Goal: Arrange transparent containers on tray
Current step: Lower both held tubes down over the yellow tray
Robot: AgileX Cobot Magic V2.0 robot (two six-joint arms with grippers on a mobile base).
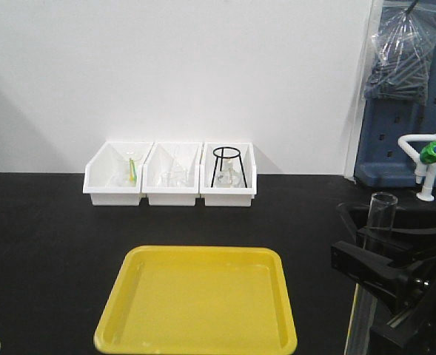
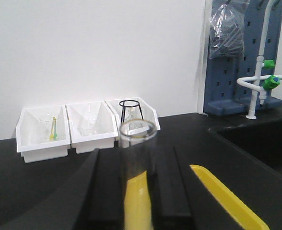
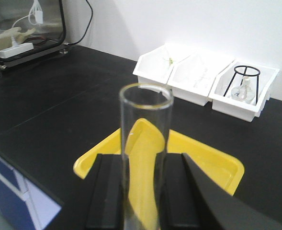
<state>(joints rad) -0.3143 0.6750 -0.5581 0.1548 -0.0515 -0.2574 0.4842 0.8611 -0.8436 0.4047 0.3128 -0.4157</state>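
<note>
Two arms over a black bench (image 1: 47, 244), each carrying one glass tube. The right claw (image 3: 143, 201) is closed on a test tube (image 3: 145, 120), held upright with its open mouth on top. From the front it stands just beside the right edge of the yellow tray (image 1: 203, 296), so the tray lies to that claw's left and somewhat lower. The left claw (image 2: 138, 201) likewise grips a second tube (image 2: 138, 158), mouth up, with the tray off to its right. The right arm appears the nearer, and laying its tube flat would probably mean tipping the long axis over. No tube shows on the tray. Both tubes' lower ends are cut off in the wrist views. From the front the left claw is almost wholly out of frame, and what lies inside the three white bins (image 1: 169, 194) is hard to make out.
</note>
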